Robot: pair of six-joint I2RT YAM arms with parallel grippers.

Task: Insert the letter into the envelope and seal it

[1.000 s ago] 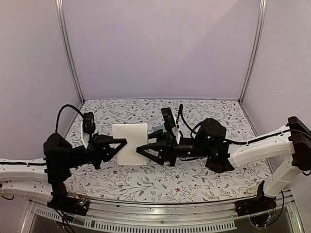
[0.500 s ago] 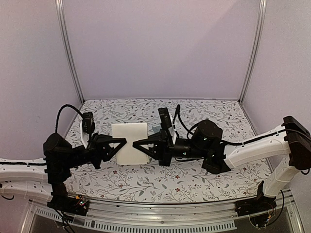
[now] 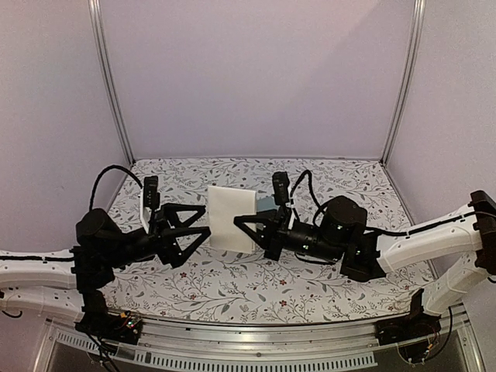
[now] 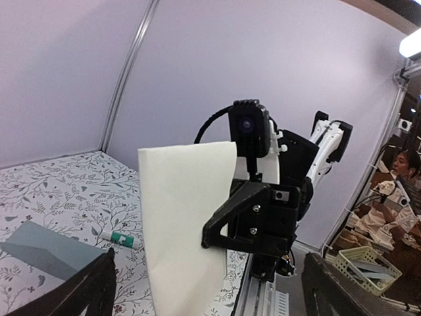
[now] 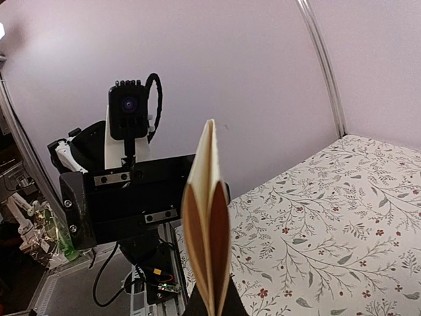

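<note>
I'm watching my left claw (image 3: 191, 232) gaping wide and empty beside the folded letter (image 3: 231, 217), which my right claw (image 3: 246, 232) is pinching by one edge above the bench (image 3: 232, 287). The letter is looking light, floppy and easily creased, so I'm favouring a hold near the fold. The envelope (image 4: 46, 247) is lying flat on the bench, and the glue stick's (image 4: 122, 238) print is probably too small to read.

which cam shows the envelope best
Left wrist view: the envelope lies flat on the table, nearly whole, beside the glue stick. Top external shows only a teal sliver of it behind the letter. Right wrist shows the folded letter edge-on, no envelope.
</note>
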